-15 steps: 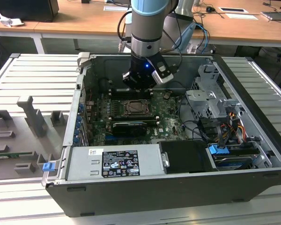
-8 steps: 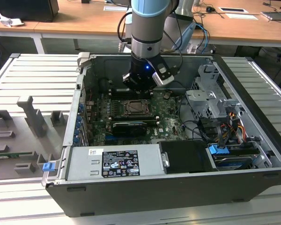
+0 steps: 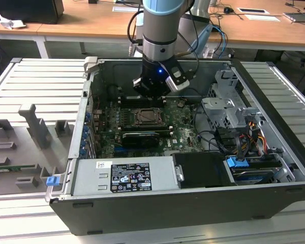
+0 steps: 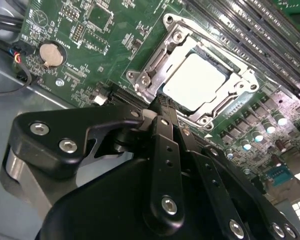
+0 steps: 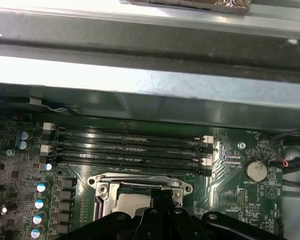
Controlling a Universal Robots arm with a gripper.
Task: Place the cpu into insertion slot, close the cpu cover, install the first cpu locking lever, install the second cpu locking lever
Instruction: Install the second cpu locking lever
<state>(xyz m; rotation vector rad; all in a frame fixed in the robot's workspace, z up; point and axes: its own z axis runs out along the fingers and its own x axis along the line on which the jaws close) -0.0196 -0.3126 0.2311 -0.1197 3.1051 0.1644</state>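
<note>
The cpu (image 4: 195,82) lies flat in the insertion slot (image 3: 145,118), its pale metal face showing through the cut-out of the cpu cover (image 4: 160,55). The silvery cover lies down around the chip. My gripper (image 4: 161,102) hangs just above the socket's edge, its black fingers (image 4: 166,145) pressed together with nothing between them. In the exterior view the gripper (image 3: 153,89) is low inside the open computer case, just behind the socket. In the first wrist view the gripper (image 5: 160,200) overlaps the socket frame (image 5: 140,180). I cannot make out how the locking levers stand.
Long black memory slots (image 5: 130,145) run beside the socket, with the case wall (image 5: 140,85) beyond them. A coin battery (image 4: 51,54) sits on the green board. A power supply (image 3: 124,175), drive cage (image 3: 229,109) and cables (image 3: 244,137) crowd the case. Grey fixtures (image 3: 30,137) lie at the exterior view's left.
</note>
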